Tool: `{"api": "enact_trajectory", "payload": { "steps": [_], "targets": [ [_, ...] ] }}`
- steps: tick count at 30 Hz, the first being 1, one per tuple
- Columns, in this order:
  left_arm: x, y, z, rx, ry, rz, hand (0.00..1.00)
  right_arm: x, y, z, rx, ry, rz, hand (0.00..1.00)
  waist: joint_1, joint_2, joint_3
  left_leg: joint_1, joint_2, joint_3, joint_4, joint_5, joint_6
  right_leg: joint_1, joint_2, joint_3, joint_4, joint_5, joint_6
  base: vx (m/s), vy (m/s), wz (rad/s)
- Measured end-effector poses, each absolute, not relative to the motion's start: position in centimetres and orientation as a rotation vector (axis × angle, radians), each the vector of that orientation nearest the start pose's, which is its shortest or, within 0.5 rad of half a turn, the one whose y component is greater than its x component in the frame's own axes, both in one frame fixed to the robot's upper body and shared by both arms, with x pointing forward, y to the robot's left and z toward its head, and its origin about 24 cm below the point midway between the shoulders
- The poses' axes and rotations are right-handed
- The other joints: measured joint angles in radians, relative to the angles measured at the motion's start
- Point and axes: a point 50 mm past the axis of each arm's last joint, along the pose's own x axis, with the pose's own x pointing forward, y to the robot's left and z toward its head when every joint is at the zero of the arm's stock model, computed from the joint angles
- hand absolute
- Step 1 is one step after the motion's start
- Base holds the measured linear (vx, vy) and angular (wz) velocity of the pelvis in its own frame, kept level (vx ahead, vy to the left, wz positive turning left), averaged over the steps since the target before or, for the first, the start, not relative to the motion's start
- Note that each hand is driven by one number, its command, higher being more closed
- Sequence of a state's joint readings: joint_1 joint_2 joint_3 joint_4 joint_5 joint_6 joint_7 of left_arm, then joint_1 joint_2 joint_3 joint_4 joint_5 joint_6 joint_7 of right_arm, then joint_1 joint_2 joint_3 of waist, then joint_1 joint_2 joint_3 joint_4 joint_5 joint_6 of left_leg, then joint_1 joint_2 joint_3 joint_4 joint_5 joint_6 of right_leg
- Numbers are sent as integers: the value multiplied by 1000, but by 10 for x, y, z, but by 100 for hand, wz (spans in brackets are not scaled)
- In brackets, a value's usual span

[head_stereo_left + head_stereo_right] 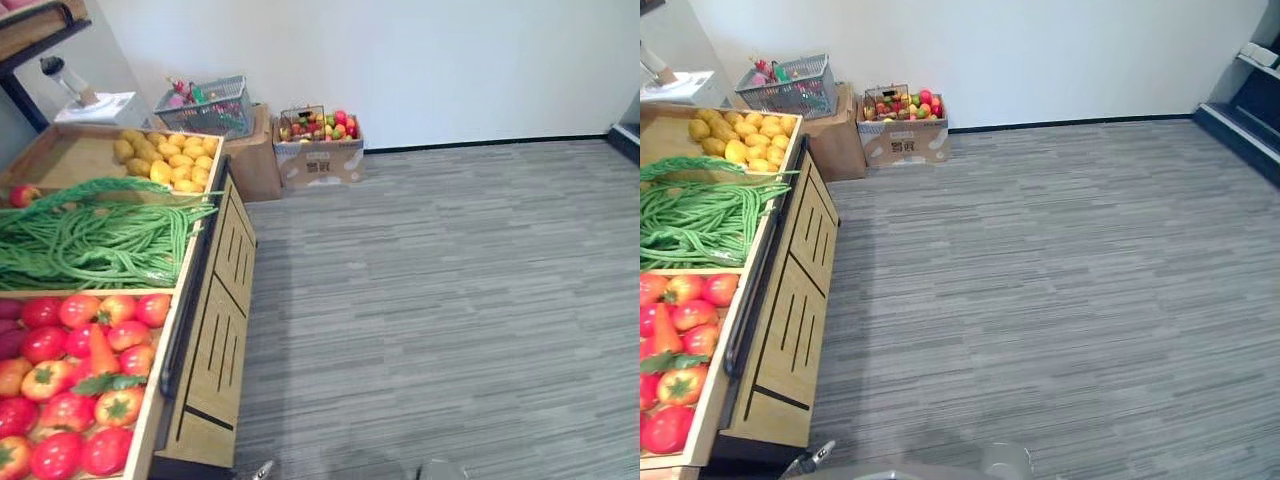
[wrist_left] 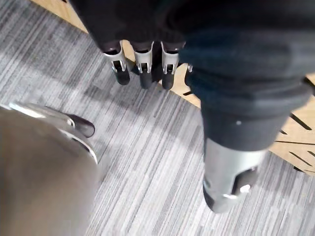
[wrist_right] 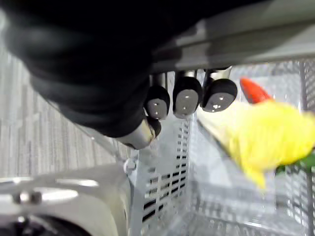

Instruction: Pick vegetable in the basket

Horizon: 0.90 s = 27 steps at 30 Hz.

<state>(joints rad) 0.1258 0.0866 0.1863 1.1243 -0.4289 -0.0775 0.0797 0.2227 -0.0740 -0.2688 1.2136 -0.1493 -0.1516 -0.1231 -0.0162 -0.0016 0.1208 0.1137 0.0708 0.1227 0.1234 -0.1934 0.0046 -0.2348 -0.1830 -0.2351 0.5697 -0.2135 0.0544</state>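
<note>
The right hand (image 3: 184,101) curls its fingers round the grey handle (image 3: 256,37) of a slotted plastic basket (image 3: 162,196), where a yellow vegetable (image 3: 266,140) lies beside a red-orange tip (image 3: 253,90); the left hand (image 2: 142,64) hangs empty, fingers relaxed, over the grey floor (image 2: 147,147) by the wooden bench (image 1: 215,330) of tomatoes (image 1: 70,380) and green beans (image 1: 100,240)

Holds the left hand (image 2: 197,64) slack and empty, fingers (image 2: 141,63) straight in a row and pointing down, thumb (image 2: 230,172) stretched out well apart from them. Grips with the right hand (image 3: 182,93): fingers (image 3: 186,101) curled up round the grey basket handle (image 3: 246,34), dark tips turned back toward the wrist, thumb (image 3: 142,132) tucked in beside them below the dark ribbed cover.
</note>
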Motion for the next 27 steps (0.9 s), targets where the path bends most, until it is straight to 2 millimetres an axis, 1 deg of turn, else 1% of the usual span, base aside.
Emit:
{"api": "enact_trajectory", "payload": {
  "steps": [1, 2, 3, 4, 5, 6, 8, 9, 10, 12, 13, 14, 15, 17, 18, 19, 21, 27],
  "targets": [
    [63, 216, -166, -345, 1089, 603, 0, 6, -207, -172, -117, 1281, -319, 100, 0, -28, -6, -2, -11, -4, 16, -2, -4, 4, 6, -1, -155, 98, -8, 202, -158, 40],
    [63, 219, -165, -347, 1080, 611, 0, 5, -203, -173, -113, 1281, -307, 100, 2, -57, -5, 0, -28, -9, 21, -7, -13, 5, -1, 9, -216, 180, -20, 152, -150, 30],
    [66, 216, -165, -370, 1069, 622, 0, 4, -204, -173, -122, 1283, -298, 100, 4, -44, -2, 11, -16, -25, 22, -22, -36, 21, 9, 9, -211, 155, -20, 154, -157, 16],
    [66, 204, -167, -410, 1072, 619, 0, 2, -211, -172, -142, 1286, -313, 100, 12, -17, 0, 7, 19, -27, 23, -37, -52, 31, 38, 13, -224, 161, -14, 171, -159, 10],
    [67, 198, -168, -435, 1066, 625, 0, 3, -215, -170, -155, 1269, -313, 100, 18, 2, -2, 10, 36, -27, 20, -52, -67, 38, 60, 19, -236, 162, -12, 177, -142, 7],
    [67, 196, -168, -447, 1058, 633, 0, 2, -216, -170, -160, 1270, -312, 100, 21, 10, 0, 11, 53, -31, 20, -60, -79, 45, 75, 17, -243, 161, -11, 109, -99, 11],
    [68, 197, -168, -461, 1050, 640, 0, 4, -214, -171, -173, 1266, -297, 100, 21, 6, 3, 8, 69, -64, 18, -64, -86, 64, 91, 14, -263, 161, -11, 30, -92, 29],
    [67, 197, -168, -478, 1046, 654, 0, 3, -212, -171, -168, 1269, -296, 100, 21, -2, 5, 4, 72, -88, 19, -63, -90, 86, 95, 15, -287, 161, -11, -14, -73, 47],
    [66, 200, -168, -480, 1045, 663, 0, 0, -210, -171, -163, 1281, -295, 100, 21, -10, -3, -4, 72, -107, 20, -61, -93, 102, 99, 15, -317, 162, -11, -38, -59, 55],
    [64, 202, -168, -485, 1043, 683, 0, -5, -209, -172, -160, 1301, -296, 100, 26, -16, -10, -15, 75, -133, 20, -50, -102, 135, 106, -1, -384, 179, -2, -58, -41, 43],
    [64, 204, -167, -483, 1036, 696, 0, -10, -207, -172, -156, 1318, -291, 100, 33, -23, -16, -29, 78, -143, 15, -38, -105, 157, 114, -20, -450, 205, 1, -71, -26, 27],
    [64, 205, -167, -486, 1034, 702, 0, -12, -206, -173, -153, 1328, -289, 100, 40, -25, -18, -31, 80, -144, 11, -34, -106, 169, 118, -25, -476, 218, 5, -63, -25, 23],
    [64, 206, -167, -491, 1031, 714, 0, -15, -204, -173, -148, 1343, -283, 100, 47, -29, -21, -31, 80, -148, -3, -22, -108, 190, 125, -31, -530, 246, 6, -33, -18, 12],
    [62, 208, -167, -487, 1025, 725, 0, -17, -203, -174, -147, 1360, -269, 100, 48, -34, -25, -31, 77, -156, -23, -10, -114, 214, 131, -35, -591, 277, 6, -22, -7, 12],
    [61, 208, -167, -486, 1024, 733, 0, -18, -203, -174, -151, 1369, -260, 100, 48, -34, -25, -28, 75, -157, -33, -3, -119, 227, 133, -36, -624, 295, 6, -16, -1, 4],
    [59, 209, -167, -482, 1028, 738, 0, -19, -204, -174, -156, 1371, -250, 100, 47, -30, -25, -24, 74, -157, -37, 4, -114, 239, 136, -36, -648, 308, 4, 0, 0, 0],
    [57, 209, -168, -473, 1042, 749, 0, -19, -206, -174, -155, 1376, -229, 100, 47, -23, -28, -23, 72, -155, -36, 4, -115, 251, 140, -35, -673, 319, 6, 0, 0, 0],
    [56, 206, -168, -428, 1061, 723, 0, -22, -208, -174, -80, 1389, -258, 100, 46, 2, -30, -15, 69, -161, -44, 7, -116, 260, 139, -41, -682, 320, 5, 4, 13, 2]
  ]
}}
